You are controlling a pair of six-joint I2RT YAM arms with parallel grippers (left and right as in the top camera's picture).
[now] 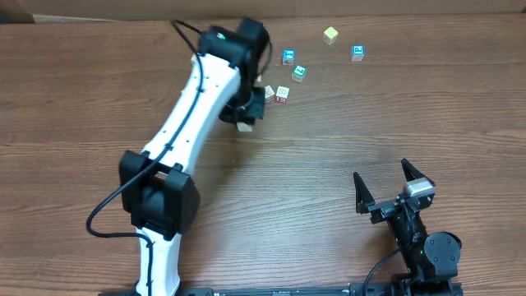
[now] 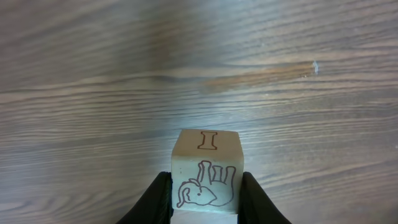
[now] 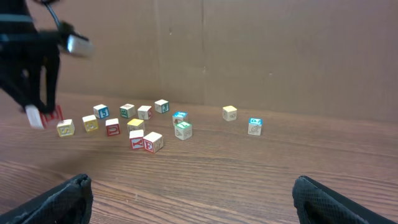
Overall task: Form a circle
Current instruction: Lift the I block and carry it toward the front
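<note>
My left gripper (image 2: 206,186) is shut on a whitish picture cube (image 2: 206,158) that bears a brown letter I and an elephant outline, held well above the wood. In the overhead view that cube (image 1: 244,126) sits under the left gripper (image 1: 248,113), beside two red-marked cubes (image 1: 282,94). The right wrist view shows a ring-like clump of small cubes (image 3: 127,124), red-marked, yellow, teal-marked and whitish, with the left arm's gripper (image 3: 37,93) at its left end. The arm hides most of this clump from overhead. My right gripper (image 1: 386,187) stands open and empty at the near right, its fingers (image 3: 68,194) wide apart.
Loose cubes lie apart from the clump: a teal one (image 1: 299,73), two blue ones (image 1: 288,57) (image 1: 357,53) and a yellow one (image 1: 330,34). A brown wall (image 3: 261,50) backs the table's far edge. Bare wood (image 1: 329,148) lies between the two grippers.
</note>
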